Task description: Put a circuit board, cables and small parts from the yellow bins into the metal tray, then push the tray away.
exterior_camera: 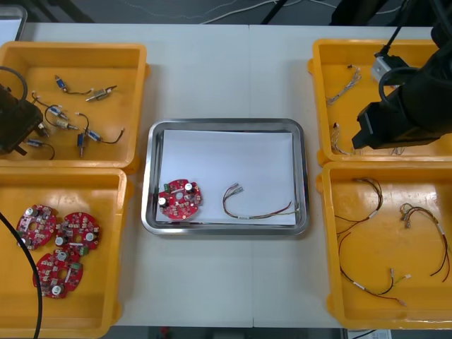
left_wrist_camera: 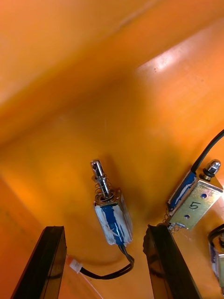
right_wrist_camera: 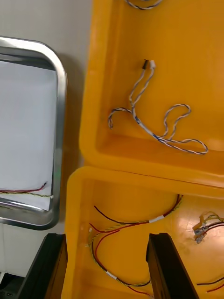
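Left gripper (left_wrist_camera: 103, 231) jaws stood wide apart, empty; small metal part (left_wrist_camera: 113, 223) lay between them in yellow bin (left_wrist_camera: 116, 70). Likely light, rigid, slick: grip blue-taped body, not spring pin or lead. Right gripper (right_wrist_camera: 102, 237) moving, jaws apart, empty.

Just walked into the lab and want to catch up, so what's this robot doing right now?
It is filling the metal tray, which already holds a circuit board and a red and yellow cable. The left end effector, open, sits low in the far left yellow bin, straddling a small metal part it has not yet gripped. The right end effector, open and holding nothing, hangs over the right yellow bins of cables.
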